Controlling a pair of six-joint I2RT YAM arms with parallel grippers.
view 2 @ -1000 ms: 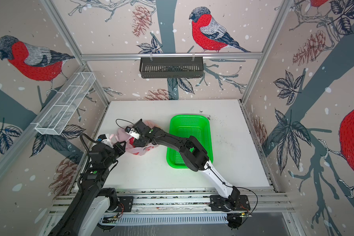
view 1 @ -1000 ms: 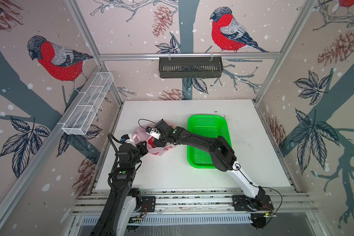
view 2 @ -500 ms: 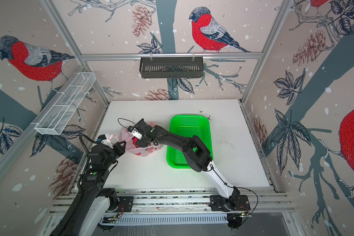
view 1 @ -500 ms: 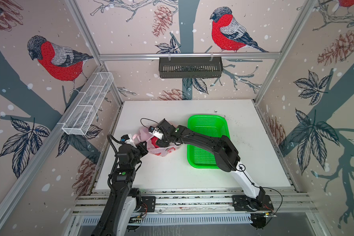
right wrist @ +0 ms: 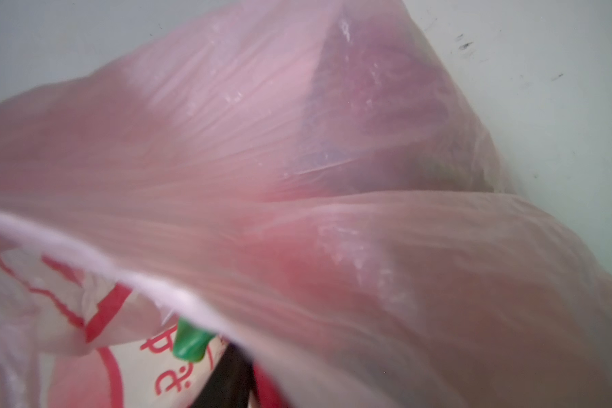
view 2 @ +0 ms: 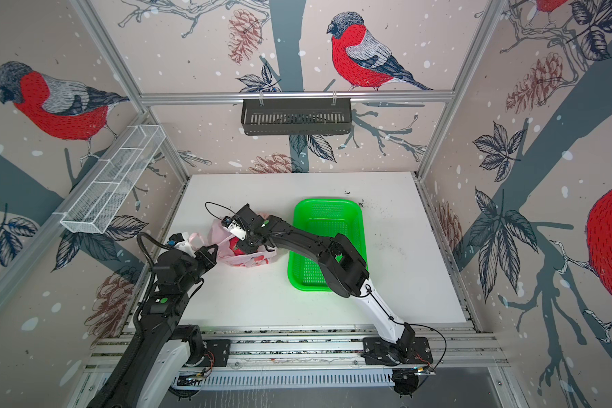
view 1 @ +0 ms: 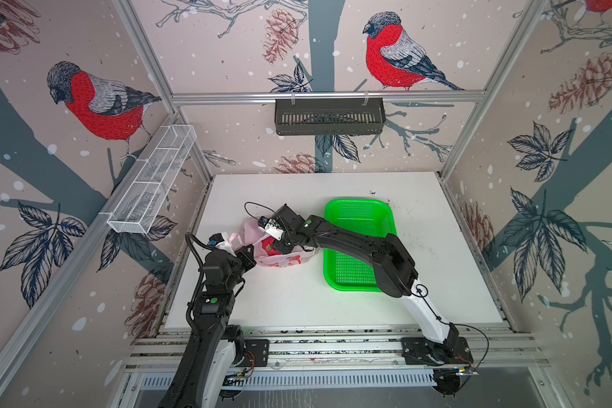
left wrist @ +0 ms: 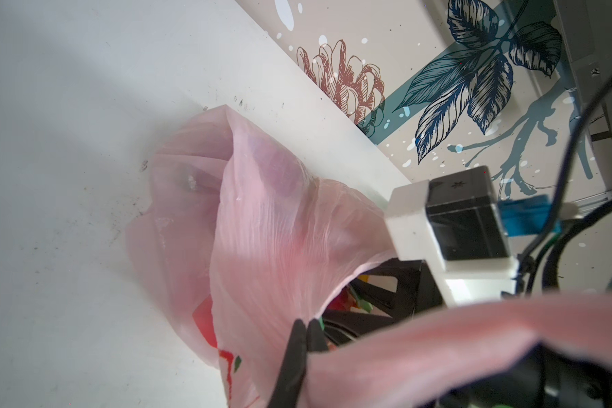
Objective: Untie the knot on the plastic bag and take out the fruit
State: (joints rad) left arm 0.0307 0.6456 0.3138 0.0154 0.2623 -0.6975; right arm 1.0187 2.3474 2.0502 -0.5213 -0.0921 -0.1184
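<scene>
The pale pink plastic bag (view 1: 280, 259) (view 2: 251, 259) lies on the white table left of centre, its mouth pulled open. My left gripper (view 1: 247, 252) (left wrist: 306, 326) is shut on the film at the bag's rim, and a loop handle drapes over it. My right gripper (view 1: 280, 243) (view 2: 245, 243) reaches into the mouth from the right, onto a magenta-red fruit (view 1: 268, 244) (view 2: 234, 247). Bag film (right wrist: 297, 159) fills the right wrist view; only one black finger (right wrist: 230, 383) shows, beside red skin and a green scale tip (right wrist: 189, 341). No knot is in view.
A bright green perforated basket (view 1: 359, 226) (view 2: 327, 226) stands right of the bag, under my right forearm. A black rack (view 1: 329, 116) hangs on the back wall and a white wire rack (view 1: 152, 180) on the left wall. Dark specks lie by the basket's far corner.
My right gripper has shifted slightly rightward and deeper into the bag's mouth, over the red fruit. The left gripper keeps its hold on the rim without moving.
</scene>
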